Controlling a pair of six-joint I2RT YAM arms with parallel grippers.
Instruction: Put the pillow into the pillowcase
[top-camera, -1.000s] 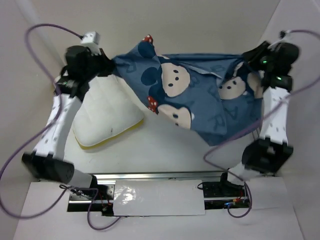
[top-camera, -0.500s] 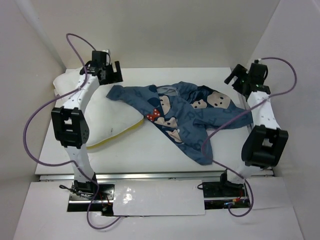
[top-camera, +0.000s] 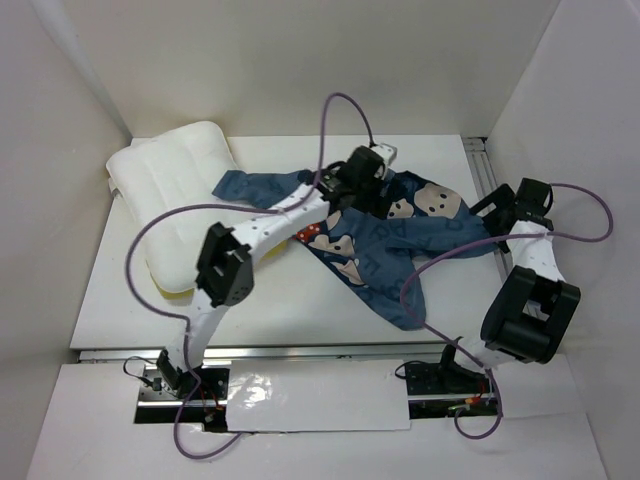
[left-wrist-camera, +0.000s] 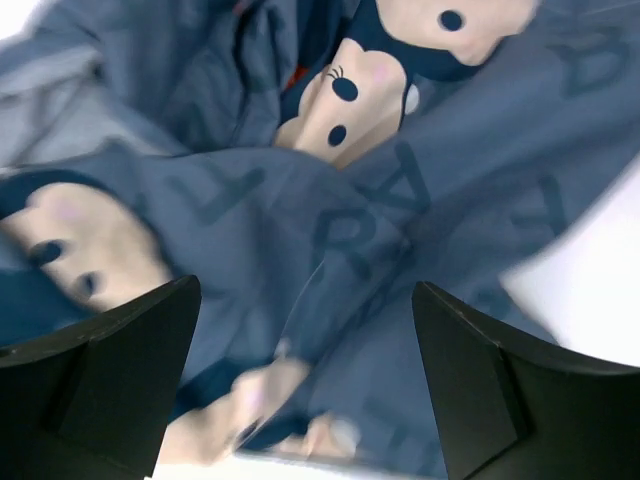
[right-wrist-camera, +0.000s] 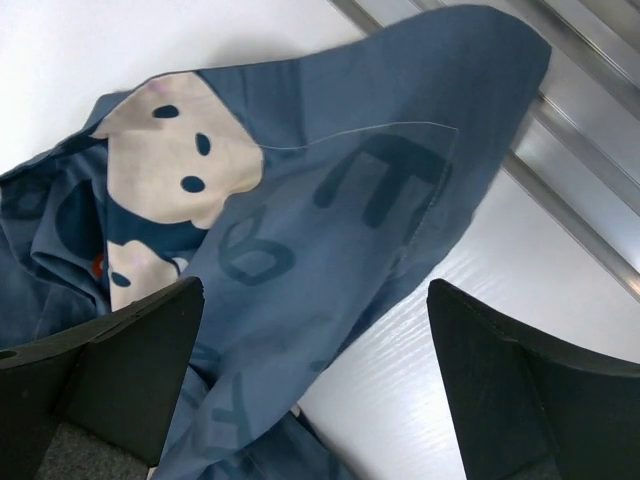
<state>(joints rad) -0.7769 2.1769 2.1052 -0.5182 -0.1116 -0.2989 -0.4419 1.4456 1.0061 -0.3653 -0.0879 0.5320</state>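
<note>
One crumpled pillowcase (top-camera: 395, 250) stretches left to right across the tabletop (top-camera: 300, 300), the pillow (top-camera: 170, 190) off its left end. I see my left pincer (top-camera: 365, 183) over its far middle, my right pincer (top-camera: 502, 205) by its right end, both spread wide, empty.

I see the big, soft, puffy white pillow with a thin yellow edge (top-camera: 175, 195) lying flat at the far left corner of the white table (top-camera: 280, 300). It is all out in the open, not inside anything. The blue cloth pillowcase with dark blue letters and mouse faces with red bows (top-camera: 375, 268) lies crumpled from the middle of the table to its right side. Its left tip sits just beside the pillow. One floppy end points to the table's near edge.
</note>
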